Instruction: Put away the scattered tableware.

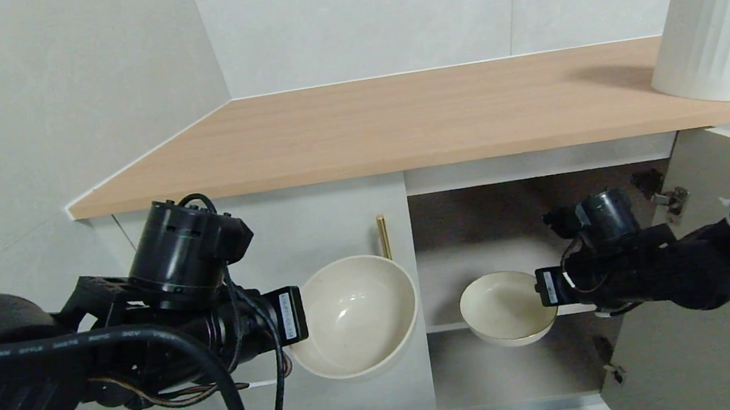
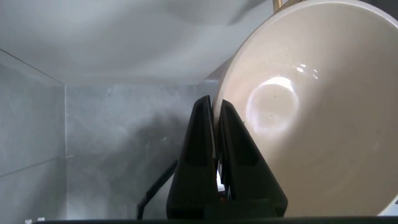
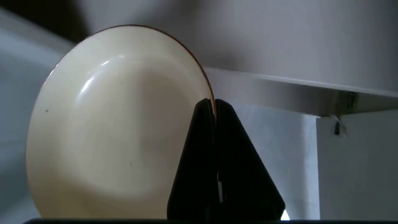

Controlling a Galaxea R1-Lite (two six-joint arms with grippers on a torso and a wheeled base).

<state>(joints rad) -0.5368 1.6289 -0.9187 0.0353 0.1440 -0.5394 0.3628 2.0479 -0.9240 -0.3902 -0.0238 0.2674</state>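
My left gripper (image 1: 302,326) is shut on the rim of a large cream bowl (image 1: 357,315), held in the air in front of the closed left cabinet door; in the left wrist view the fingers (image 2: 214,140) pinch that bowl (image 2: 311,106) at its edge. My right gripper (image 1: 539,288) is shut on the rim of a smaller cream dish (image 1: 505,306) with a thin brown edge. It hangs at the mouth of the open cabinet (image 1: 479,218), level with the shelf. In the right wrist view the dish (image 3: 118,124) shows its open inside, its rim between the fingers (image 3: 214,143).
A wooden countertop (image 1: 396,123) runs above the cabinet, with a white ribbed lampshade-like cylinder (image 1: 721,17) at its right end. The cabinet's right door (image 1: 719,271) stands swung open. A brass handle (image 1: 383,236) sits on the closed left door. A white shelf (image 1: 444,327) divides the cabinet.
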